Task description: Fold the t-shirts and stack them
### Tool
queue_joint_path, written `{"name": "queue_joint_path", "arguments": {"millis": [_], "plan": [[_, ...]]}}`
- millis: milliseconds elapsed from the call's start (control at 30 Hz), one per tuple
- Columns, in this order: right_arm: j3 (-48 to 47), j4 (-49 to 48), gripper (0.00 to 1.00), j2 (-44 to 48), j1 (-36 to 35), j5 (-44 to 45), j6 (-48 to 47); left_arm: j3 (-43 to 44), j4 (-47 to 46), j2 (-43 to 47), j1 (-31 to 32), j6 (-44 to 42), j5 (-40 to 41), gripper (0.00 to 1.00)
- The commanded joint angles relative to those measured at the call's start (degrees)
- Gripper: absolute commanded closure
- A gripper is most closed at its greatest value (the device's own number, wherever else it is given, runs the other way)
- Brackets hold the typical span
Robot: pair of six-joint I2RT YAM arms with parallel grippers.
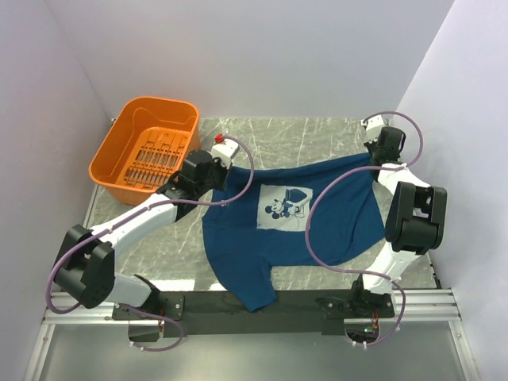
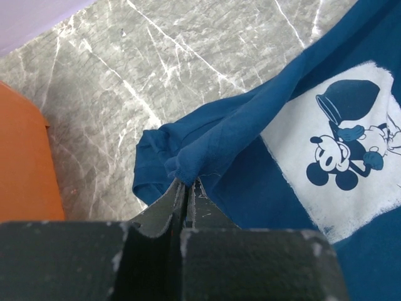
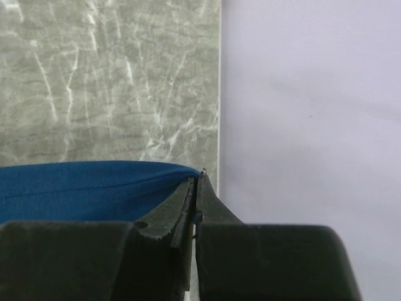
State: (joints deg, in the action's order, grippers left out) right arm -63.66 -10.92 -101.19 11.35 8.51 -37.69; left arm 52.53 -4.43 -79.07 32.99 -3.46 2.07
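Slippage worries us: the t-shirt [image 1: 317, 230] lies print-up on the counter [image 1: 317, 131], our left jaws clamped on its bunched sleeve and right jaws pinching only a thin edge by the wall [image 3: 313, 94], which any uneven tug could free.

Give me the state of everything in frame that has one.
t-shirt: unfolded, spread out, print up, held at two points
left gripper: shut on bunched t-shirt fabric
right gripper: shut on the t-shirt's edge
basket: upright, empty
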Motion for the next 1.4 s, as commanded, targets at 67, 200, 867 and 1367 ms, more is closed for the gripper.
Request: {"name": "queue_joint_path", "arguments": {"millis": [67, 200, 867, 1367], "plan": [[-0.50, -3.50, 0.99, 1.17, -1.34, 0.45, -1.69, 2.31, -0.50, 1.02, 0.23, -0.84, 2.50, 1.00], [0.63, -2.71, 0.99, 1.34, -1.34, 0.10, -1.33, 1.61, -1.20, 1.98, 0.23, -1.11, 5.05, 1.00], [13.03, 31.80, 0.87, 18.13, -8.97, -31.80, -13.01, 1.26, -0.58, 5.68, 0.32, -0.05, 5.41, 1.00], [4.86, 46.16, 0.47, 18.40, -6.78, -34.88, -6.00, 1.52, 0.30, 5.15, 0.41, -0.40, 4.35, 1.00]]}}
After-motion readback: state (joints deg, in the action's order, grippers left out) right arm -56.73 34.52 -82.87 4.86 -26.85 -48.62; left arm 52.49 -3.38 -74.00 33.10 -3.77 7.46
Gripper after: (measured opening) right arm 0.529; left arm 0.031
